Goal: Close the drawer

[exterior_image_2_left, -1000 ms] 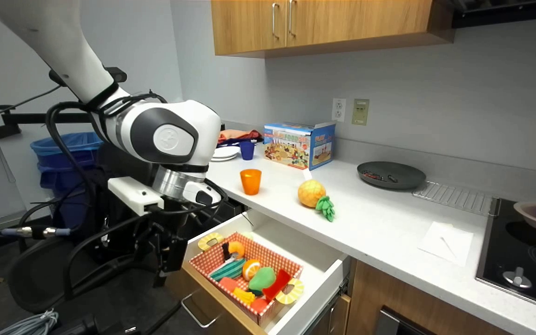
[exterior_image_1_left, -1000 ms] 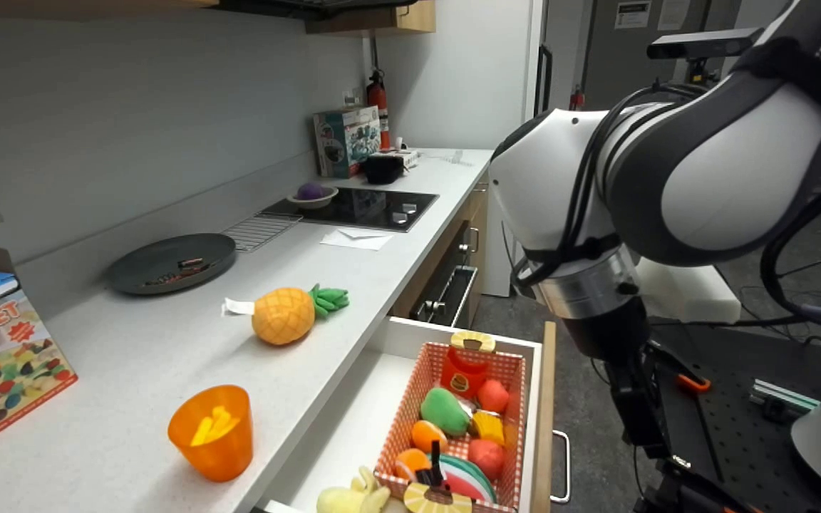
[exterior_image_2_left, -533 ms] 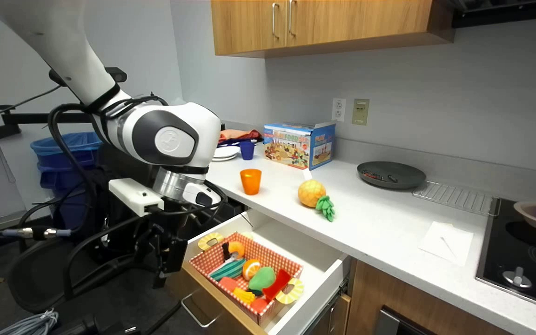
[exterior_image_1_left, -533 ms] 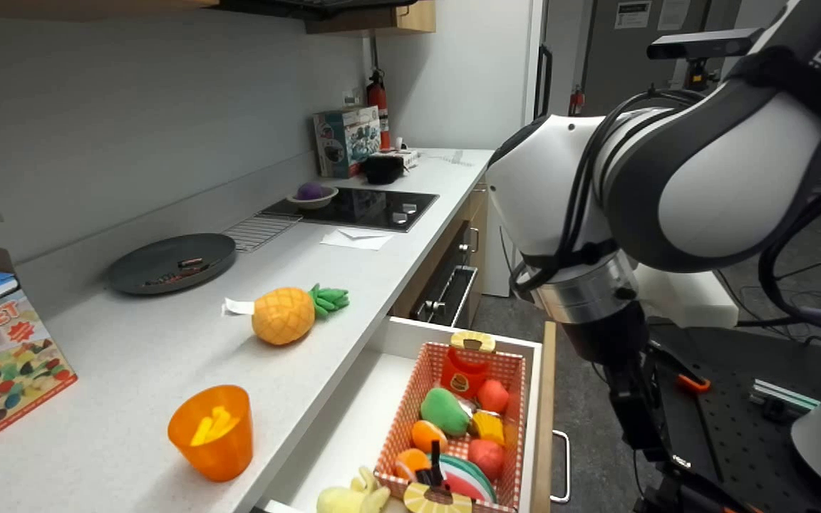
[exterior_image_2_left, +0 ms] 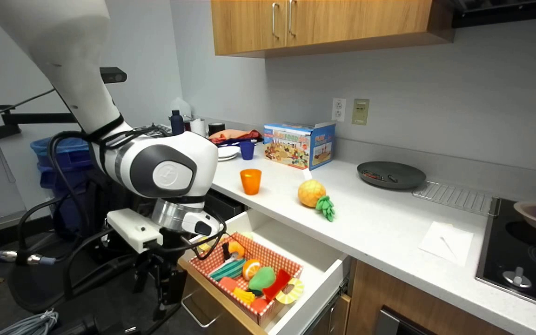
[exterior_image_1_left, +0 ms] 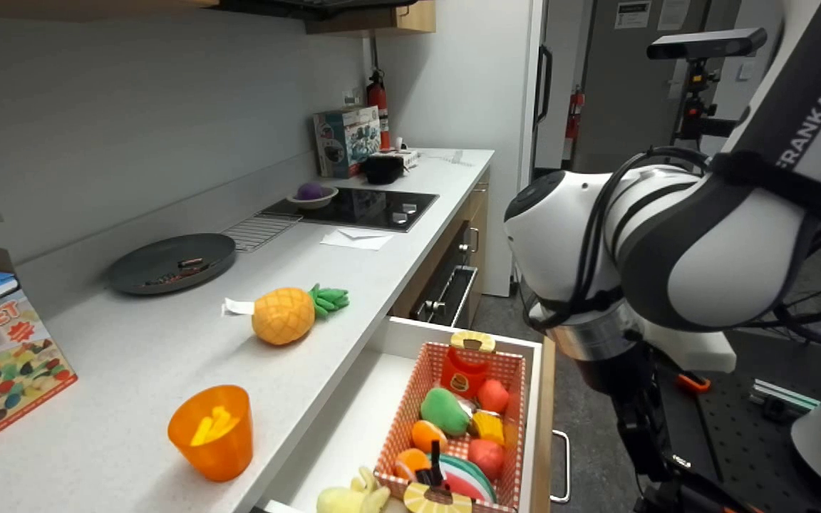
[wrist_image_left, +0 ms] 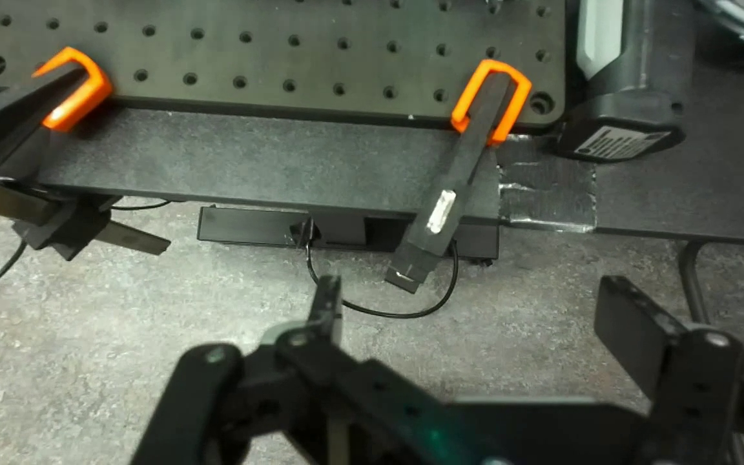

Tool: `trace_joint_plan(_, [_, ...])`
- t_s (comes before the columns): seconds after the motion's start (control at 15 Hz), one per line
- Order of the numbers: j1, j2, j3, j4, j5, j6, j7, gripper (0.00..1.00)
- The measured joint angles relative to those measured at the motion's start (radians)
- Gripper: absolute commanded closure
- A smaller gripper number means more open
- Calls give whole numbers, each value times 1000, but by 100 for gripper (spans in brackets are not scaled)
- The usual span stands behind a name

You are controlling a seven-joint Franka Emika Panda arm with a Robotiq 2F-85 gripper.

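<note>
The drawer [exterior_image_1_left: 544, 420] is pulled out under the counter in both exterior views, with white inside walls [exterior_image_2_left: 317, 295] and a wooden front. Its metal handle [exterior_image_1_left: 561, 467] is on the front and also shows below the front edge [exterior_image_2_left: 198, 316]. A red-checked basket [exterior_image_1_left: 410, 388] of toy food sits inside, beside a pale yellow toy [exterior_image_1_left: 350, 499]. My gripper [wrist_image_left: 469, 297] is open and empty in the wrist view, pointing down over the grey floor. In an exterior view the gripper [exterior_image_2_left: 168, 295] hangs outside the drawer front, apart from it. The drawer is out of the wrist view.
The counter [exterior_image_1_left: 325, 349] holds an orange cup [exterior_image_1_left: 212, 434], a toy pineapple [exterior_image_1_left: 284, 315], a dark pan [exterior_image_1_left: 168, 265] and a toy box [exterior_image_2_left: 298, 145]. A black bench [wrist_image_left: 268, 155] with orange-tipped clamps [wrist_image_left: 491, 103] stands near the gripper. Cables [exterior_image_2_left: 70, 186] hang along the arm.
The arm and gripper have moved downward beside the drawer front, mostly in the last half second. The drawer and the things in it have not moved.
</note>
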Motion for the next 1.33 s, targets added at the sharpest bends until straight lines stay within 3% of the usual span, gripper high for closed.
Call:
trace_joint_plan(0.67, [0,193,-1,-5,51,390,0,0])
trace_joint_plan(1.33, [-3,225,0,40,57,542,44,0])
